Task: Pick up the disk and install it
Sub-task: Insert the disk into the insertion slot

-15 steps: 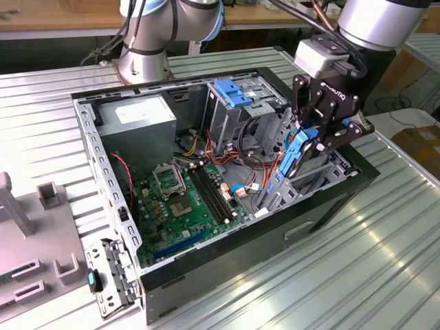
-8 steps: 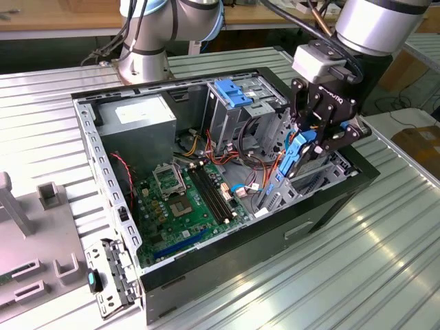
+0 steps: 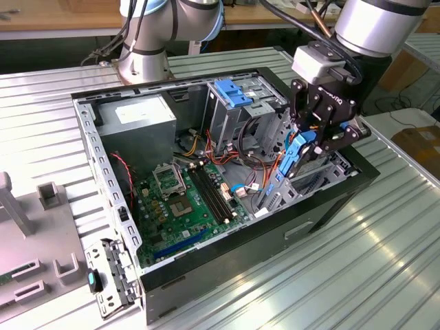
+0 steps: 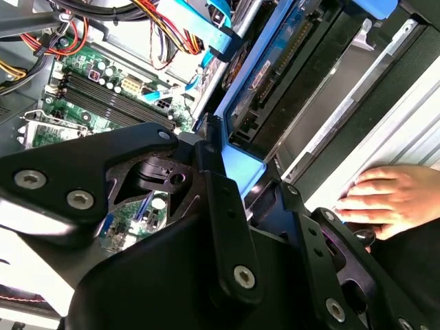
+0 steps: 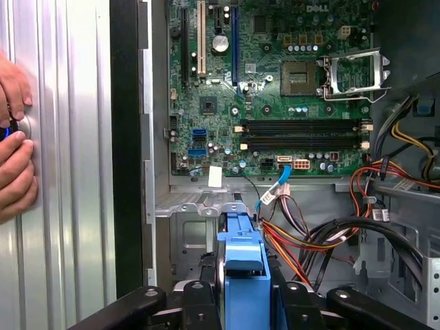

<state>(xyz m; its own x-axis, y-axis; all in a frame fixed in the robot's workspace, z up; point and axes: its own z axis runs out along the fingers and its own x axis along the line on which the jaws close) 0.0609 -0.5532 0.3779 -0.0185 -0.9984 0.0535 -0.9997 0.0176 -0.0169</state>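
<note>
The pick-up looks done: the gripper (image 3: 311,141) has its fingers clamped on the disk (image 3: 294,159), held edgewise inside the computer case (image 3: 227,265), not yet seated.

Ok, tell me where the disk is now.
On the exterior view's right, the disk is gripped by the end effector, over the computer case's right end.
</note>
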